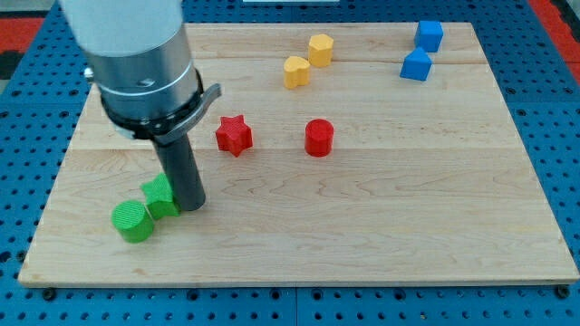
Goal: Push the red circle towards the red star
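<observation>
The red circle [319,138] stands a little right of the board's middle. The red star [234,135] lies to its left, about level with it, with a gap of bare wood between them. My tip [190,206] rests on the board at the lower left, below and left of the red star. It touches or nearly touches a green block [160,196] on its left. The tip is far from the red circle.
A green cylinder [133,222] sits just left of and below the other green block. A yellow heart [296,71] and a yellow hexagon [320,50] lie at the top middle. Two blue blocks [429,35] [416,65] lie at the top right. The wooden board [408,226] rests on blue pegboard.
</observation>
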Controlling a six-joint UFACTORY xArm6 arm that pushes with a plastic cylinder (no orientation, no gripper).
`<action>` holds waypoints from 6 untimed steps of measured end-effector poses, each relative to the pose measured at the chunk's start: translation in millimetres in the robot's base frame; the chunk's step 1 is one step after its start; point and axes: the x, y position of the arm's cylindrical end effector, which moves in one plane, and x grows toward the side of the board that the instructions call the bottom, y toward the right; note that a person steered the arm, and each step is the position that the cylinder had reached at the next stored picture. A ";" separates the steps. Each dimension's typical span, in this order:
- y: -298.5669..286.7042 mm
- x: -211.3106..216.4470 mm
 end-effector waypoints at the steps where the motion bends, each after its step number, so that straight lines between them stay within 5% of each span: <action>1: 119.3 -4.3; 2: 244.1 -23.5; 3: 169.6 -77.8; 4: 98.8 -83.0; 6: 179.8 -120.0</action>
